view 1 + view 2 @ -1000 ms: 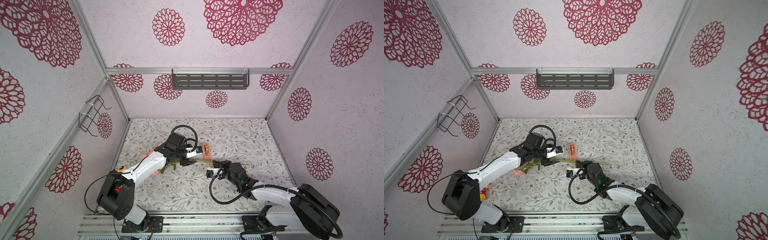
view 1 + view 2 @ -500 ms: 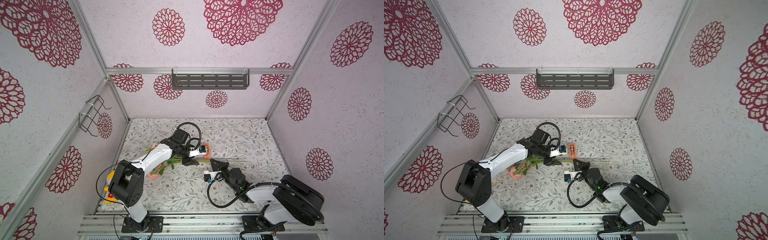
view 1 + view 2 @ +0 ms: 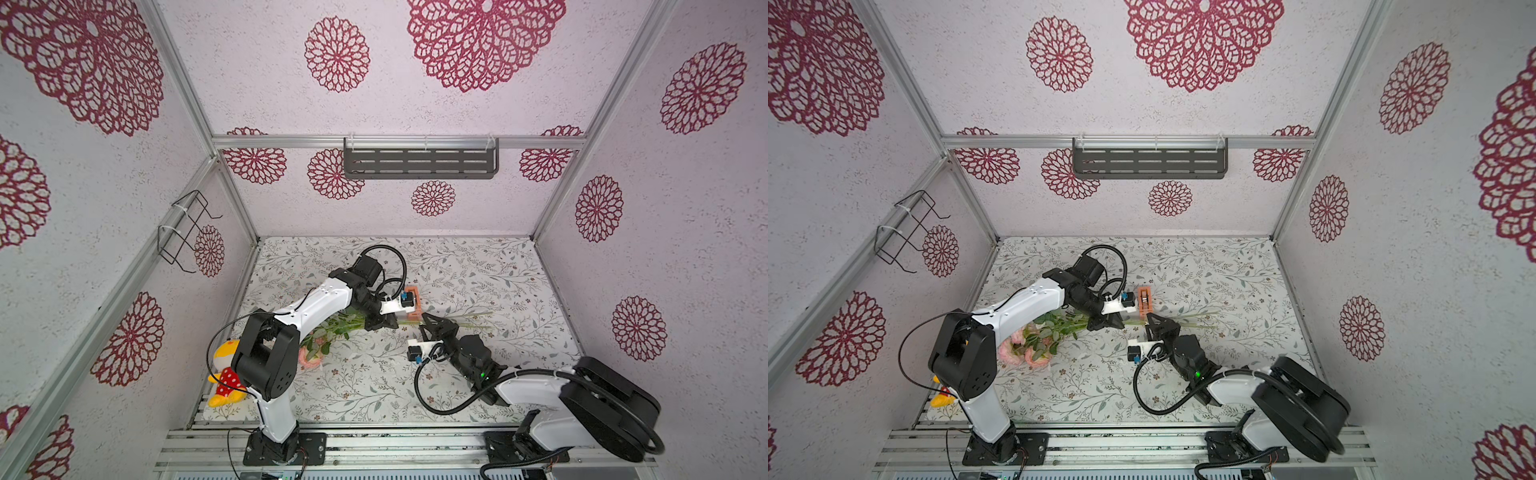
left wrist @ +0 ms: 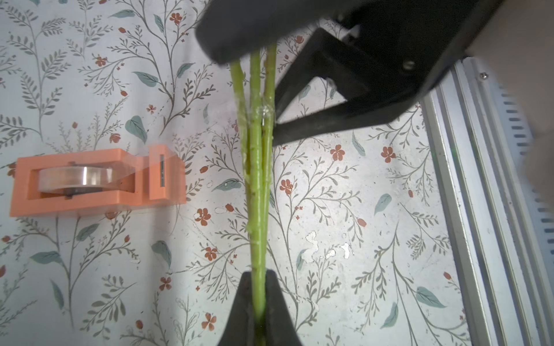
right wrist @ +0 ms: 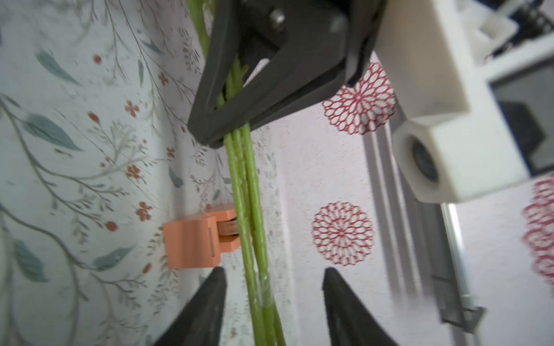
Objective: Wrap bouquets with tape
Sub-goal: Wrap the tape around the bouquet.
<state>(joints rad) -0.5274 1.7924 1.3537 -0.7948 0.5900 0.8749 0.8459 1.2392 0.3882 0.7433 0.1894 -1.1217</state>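
Observation:
The bouquet has its pink blooms [image 3: 309,353] [image 3: 1034,347] to the left and its green stems [image 4: 256,179] [image 5: 251,209] running right, held up above the patterned table. My left gripper [image 3: 382,324] [image 3: 1111,322] [image 4: 257,278] is shut on the stems. My right gripper [image 3: 430,324] [image 3: 1154,322] [image 5: 272,278] is open, one finger on each side of the stems and not touching them. A wrinkled bit of clear tape [image 4: 263,112] clings to the stems. The orange tape dispenser [image 3: 413,305] [image 3: 1145,301] [image 4: 96,182] [image 5: 192,239] stands just behind the stems.
A yellow plush toy [image 3: 224,374] [image 3: 942,397] lies at the table's front left corner, by the left arm's base. A grey shelf [image 3: 419,162] hangs on the back wall and a wire rack [image 3: 187,232] on the left wall. Aluminium rails [image 3: 374,436] edge the front.
My left gripper has moved down and closed on the stems. My right gripper has let go of the stems and opened.

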